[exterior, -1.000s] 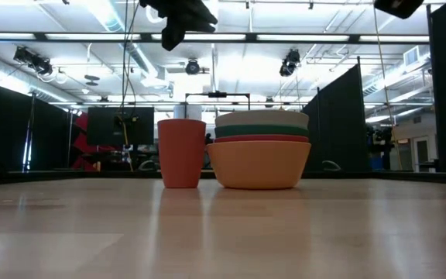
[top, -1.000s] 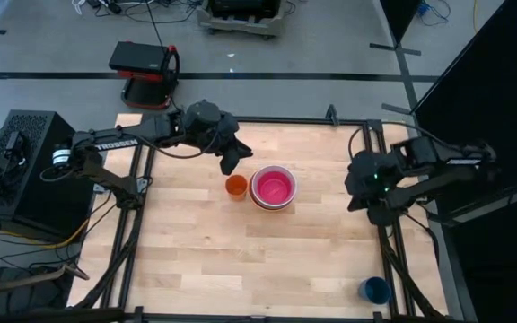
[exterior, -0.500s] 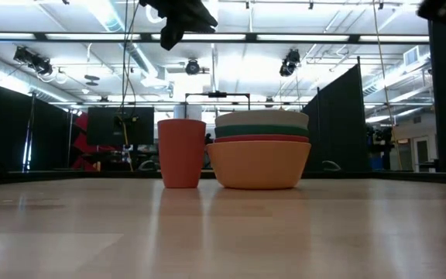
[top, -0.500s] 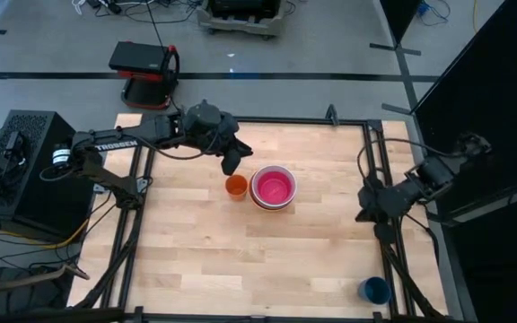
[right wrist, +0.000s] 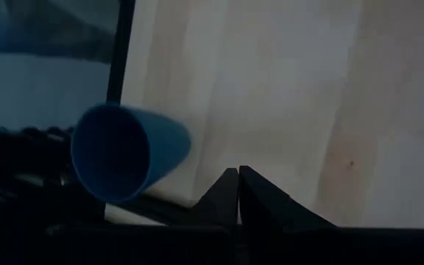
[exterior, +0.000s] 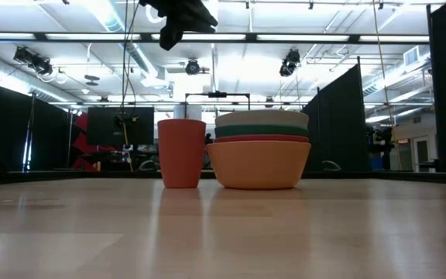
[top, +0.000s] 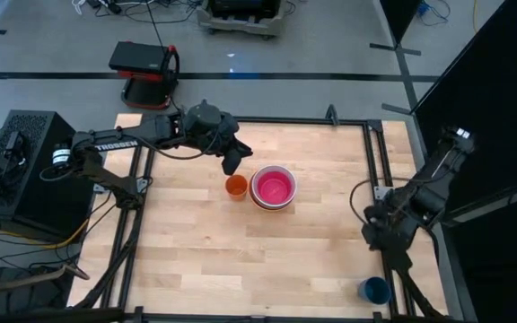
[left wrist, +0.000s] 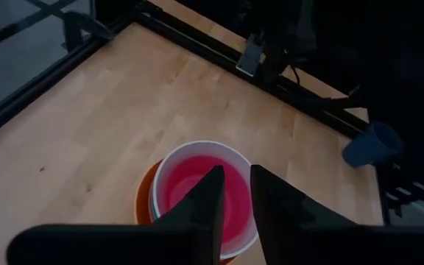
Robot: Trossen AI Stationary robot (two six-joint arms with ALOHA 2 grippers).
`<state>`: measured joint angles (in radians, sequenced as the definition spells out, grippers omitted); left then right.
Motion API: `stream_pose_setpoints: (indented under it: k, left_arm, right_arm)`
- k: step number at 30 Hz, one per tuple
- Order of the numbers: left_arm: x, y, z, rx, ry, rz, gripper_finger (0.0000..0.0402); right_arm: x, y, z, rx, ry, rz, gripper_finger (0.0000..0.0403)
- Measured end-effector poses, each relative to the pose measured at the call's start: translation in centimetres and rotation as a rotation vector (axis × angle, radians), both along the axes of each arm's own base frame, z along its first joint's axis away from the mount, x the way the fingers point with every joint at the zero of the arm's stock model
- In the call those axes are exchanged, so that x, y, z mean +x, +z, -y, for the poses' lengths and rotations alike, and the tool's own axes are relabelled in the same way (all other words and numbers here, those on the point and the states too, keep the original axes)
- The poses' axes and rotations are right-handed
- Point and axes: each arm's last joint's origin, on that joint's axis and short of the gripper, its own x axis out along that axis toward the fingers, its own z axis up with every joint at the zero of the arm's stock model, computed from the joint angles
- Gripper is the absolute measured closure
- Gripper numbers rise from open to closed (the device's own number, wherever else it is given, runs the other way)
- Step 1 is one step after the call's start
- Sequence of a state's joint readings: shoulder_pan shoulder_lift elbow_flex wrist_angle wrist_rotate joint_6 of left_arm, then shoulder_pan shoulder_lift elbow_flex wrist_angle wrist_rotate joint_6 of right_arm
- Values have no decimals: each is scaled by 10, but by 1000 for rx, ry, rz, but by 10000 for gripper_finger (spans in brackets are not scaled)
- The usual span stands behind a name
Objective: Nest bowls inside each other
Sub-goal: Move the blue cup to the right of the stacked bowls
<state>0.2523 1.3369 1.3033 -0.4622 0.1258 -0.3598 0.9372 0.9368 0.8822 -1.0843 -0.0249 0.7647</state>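
Bowls (top: 273, 187) are being left fully nested beside the orange cup (top: 235, 187).
Right gripper (right wrist: 238, 174), fingers pressed together, is being swung away toward the blue cup (top: 375, 290); left gripper (top: 232, 164), fingers slightly parted, holds nothing.

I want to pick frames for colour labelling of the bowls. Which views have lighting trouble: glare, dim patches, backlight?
Low view: bright ceiling lights behind the bowl stack backlight it and sheen the table, yet the rim colours read. High view: even light, pink bowl clear. Left wrist view: dim, fingers cover part of the bowl. Right wrist view: dark, only the blue cup shows.
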Motion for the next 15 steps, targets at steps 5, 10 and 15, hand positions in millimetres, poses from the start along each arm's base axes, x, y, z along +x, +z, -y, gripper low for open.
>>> stream_pose_setpoints:
  k: [5, 10, 15]
  left_arm:
    - [0, 0, -1, 3, 26, -3, 350]
    - [1, -2, -1, 1, 30, -7, 350]
    - [3, -3, -2, 0, 34, -12, 349]
  right_arm:
    - [-7, -8, -14, -23, 51, -36, 402]
    - [-5, -11, -26, -3, 68, -30, 399]
    - [-4, -15, -38, 18, 84, -25, 396]
